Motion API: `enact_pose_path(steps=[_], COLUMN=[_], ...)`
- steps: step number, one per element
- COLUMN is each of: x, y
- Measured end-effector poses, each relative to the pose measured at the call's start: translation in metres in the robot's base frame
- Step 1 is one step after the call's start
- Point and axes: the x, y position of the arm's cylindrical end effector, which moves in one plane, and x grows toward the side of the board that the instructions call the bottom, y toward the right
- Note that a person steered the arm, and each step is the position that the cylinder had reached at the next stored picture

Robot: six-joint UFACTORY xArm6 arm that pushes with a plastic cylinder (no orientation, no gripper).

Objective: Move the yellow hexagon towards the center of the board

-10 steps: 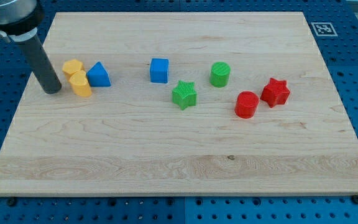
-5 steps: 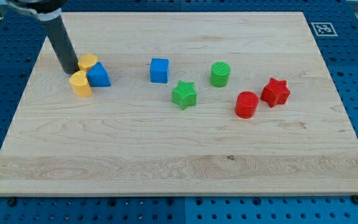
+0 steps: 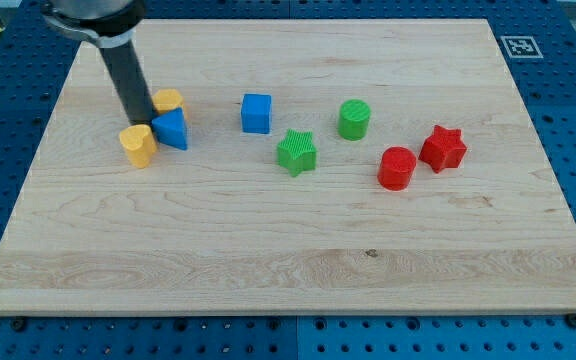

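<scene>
The yellow hexagon (image 3: 169, 100) lies at the board's upper left, touching the top of the blue triangle (image 3: 172, 130). A second yellow block, rounded in shape (image 3: 138, 145), sits just left of and below the triangle. My tip (image 3: 138, 122) stands between the three, directly left of the hexagon, above the rounded yellow block and against the triangle's left side. The dark rod rises from it to the view's top left.
A blue cube (image 3: 256, 113) sits right of the cluster. A green star (image 3: 296, 152) and a green cylinder (image 3: 354, 119) lie near the board's middle. A red cylinder (image 3: 397, 167) and a red star (image 3: 442, 148) lie to the right.
My tip moved from the board's left edge up and then right into the cluster. The yellow hexagon and blue triangle slid right, and the rounded yellow block shifted a little right and down.
</scene>
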Motion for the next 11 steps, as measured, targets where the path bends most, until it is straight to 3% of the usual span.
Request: enact_pose_path(steps=[2, 7, 9, 11], x=[-0.01, -0.098, -0.086, -0.086], y=[0.023, 0.016, 0.024, 0.081])
